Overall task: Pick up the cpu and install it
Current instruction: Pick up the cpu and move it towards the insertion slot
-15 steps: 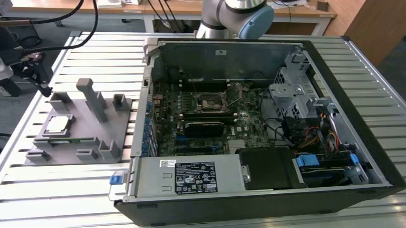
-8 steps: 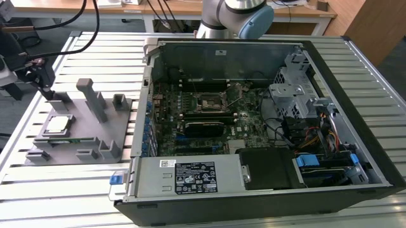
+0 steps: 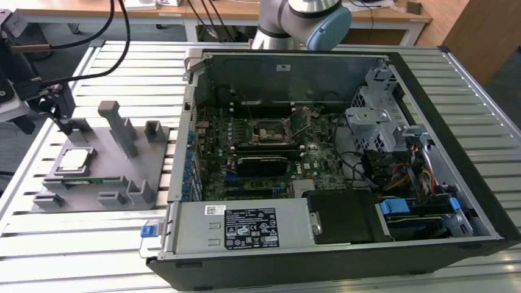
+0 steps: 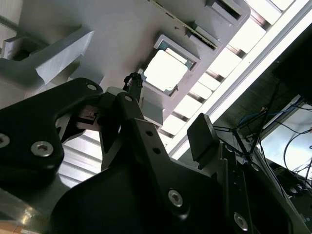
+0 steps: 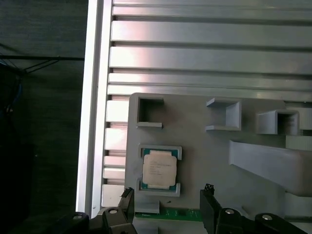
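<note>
The partly open, empty claw (image 5: pixel 169 192) is hovering just short of the cpu (image 5: pixel 159 168), where an off-centre closing could tilt it.

Near the middle of my frame I see the small square silvery-grey cpu (image 4: pixel 165 68), lying flat in a square pocket of the pale grey plastic fixture (image 4: pixel 112 29). The black gripper (image 4: pixel 166 105) looms in the foreground just beside that pocket, its fingers (image 4: pixel 201 135) spread apart and holding nothing. A bright slatted metal surface (image 4: pixel 246 36) lies beyond the fixture.

print on the cpu (image 5: pixel 159 168) and power-supply label (image 3: pixel 248 227) is unreadable.
</note>
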Controlling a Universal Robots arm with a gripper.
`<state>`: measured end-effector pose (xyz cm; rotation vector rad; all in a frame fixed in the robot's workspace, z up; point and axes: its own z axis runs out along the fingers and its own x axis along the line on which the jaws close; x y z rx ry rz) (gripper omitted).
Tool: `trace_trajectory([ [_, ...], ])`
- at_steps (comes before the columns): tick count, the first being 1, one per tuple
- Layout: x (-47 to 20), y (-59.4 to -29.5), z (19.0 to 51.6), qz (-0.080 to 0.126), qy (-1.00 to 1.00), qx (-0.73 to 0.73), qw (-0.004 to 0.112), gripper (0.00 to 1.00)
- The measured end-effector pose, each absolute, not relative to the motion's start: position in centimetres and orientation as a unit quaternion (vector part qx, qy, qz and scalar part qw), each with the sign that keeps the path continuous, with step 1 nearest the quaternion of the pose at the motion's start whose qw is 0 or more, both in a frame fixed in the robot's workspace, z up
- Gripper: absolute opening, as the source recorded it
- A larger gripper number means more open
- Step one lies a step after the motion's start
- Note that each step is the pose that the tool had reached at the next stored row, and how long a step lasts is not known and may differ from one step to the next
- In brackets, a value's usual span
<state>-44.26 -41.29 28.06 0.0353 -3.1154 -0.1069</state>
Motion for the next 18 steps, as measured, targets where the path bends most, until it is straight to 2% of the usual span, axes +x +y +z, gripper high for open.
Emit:
trace_trajectory([
  [18,-44.4,-41.3,26.1,-0.03,-0.999,0.011,0.012,0.64],
])
